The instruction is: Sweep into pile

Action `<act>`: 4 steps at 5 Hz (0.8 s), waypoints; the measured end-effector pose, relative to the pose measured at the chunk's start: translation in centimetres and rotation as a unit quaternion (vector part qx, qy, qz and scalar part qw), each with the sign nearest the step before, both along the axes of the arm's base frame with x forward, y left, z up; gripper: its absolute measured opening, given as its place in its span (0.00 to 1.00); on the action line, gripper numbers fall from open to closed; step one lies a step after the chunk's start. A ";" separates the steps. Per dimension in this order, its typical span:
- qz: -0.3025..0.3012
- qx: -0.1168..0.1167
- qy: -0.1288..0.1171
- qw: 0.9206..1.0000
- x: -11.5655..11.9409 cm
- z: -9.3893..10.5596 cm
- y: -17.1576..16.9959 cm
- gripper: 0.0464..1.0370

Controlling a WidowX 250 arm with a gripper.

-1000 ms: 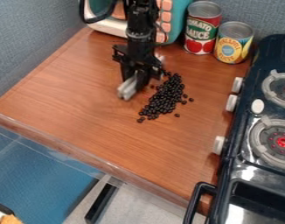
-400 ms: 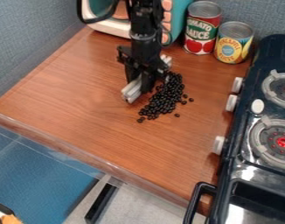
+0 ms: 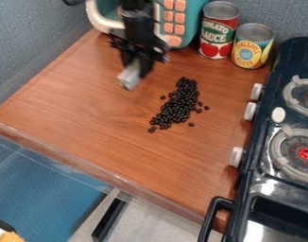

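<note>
"Out on the bench [image 3: 87, 113], where do the black beans [image 3: 175, 106] lie?"

"Loosely heaped in 1 long streak, strays toward the stove [image 3: 264, 134]. I'd set the pale bar [image 3: 129, 78] low beyond those strays, then nudge inward with short, gentle strokes, since beans roll."

"And the pincer [image 3: 137, 67]?"

"Pinching the bar, spread only as wide as its thickness, apart from the beans."

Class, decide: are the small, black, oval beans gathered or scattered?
Mostly gathered: the black beans form one elongated heap, with a few strays beside it on the brown wooden counter.
</note>
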State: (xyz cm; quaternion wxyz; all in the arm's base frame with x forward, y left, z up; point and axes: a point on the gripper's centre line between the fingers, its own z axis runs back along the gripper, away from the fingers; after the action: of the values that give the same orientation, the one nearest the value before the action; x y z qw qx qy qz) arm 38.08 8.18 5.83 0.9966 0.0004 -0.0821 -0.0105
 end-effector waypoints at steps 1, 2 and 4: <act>0.045 0.005 -0.020 0.999 0.2 1.8 4.6 0.34; 0.070 0.011 -0.003 0.997 -0.2 0.3 8.2 0.34; 0.074 0.020 0.051 0.996 -1.5 -3.6 9.6 0.34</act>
State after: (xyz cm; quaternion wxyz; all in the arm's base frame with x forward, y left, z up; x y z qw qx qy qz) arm 36.61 17.75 2.28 0.9973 0.0257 -0.0311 0.0617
